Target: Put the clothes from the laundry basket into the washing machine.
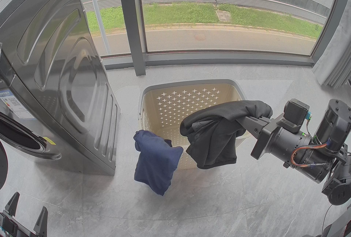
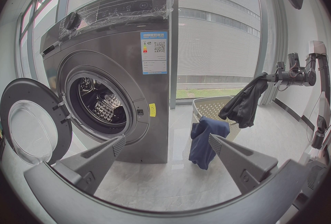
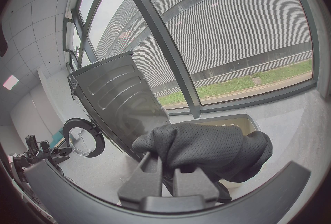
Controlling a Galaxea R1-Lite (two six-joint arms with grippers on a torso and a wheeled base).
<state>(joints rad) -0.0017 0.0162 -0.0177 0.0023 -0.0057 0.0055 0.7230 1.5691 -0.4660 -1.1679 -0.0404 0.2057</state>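
My right gripper (image 1: pixel 252 122) is shut on a dark grey garment (image 1: pixel 214 130) and holds it in the air over the near right side of the cream laundry basket (image 1: pixel 190 97). That grey garment (image 3: pixel 203 150) drapes over the gripper (image 3: pixel 167 173). A navy garment (image 1: pixel 155 161) hangs over the basket's near left rim, down toward the floor. The grey washing machine (image 1: pixel 55 77) stands at the left; its round door (image 2: pixel 34 121) is swung open and the drum (image 2: pixel 100 104) shows. My left gripper (image 2: pixel 163 142) is open, low and near, facing the machine's front.
Grey tiled floor (image 1: pixel 226 197) lies around the basket. A tall window with a dark post (image 1: pixel 129 15) runs behind it. A curtain (image 1: pixel 334 62) hangs at the far right.
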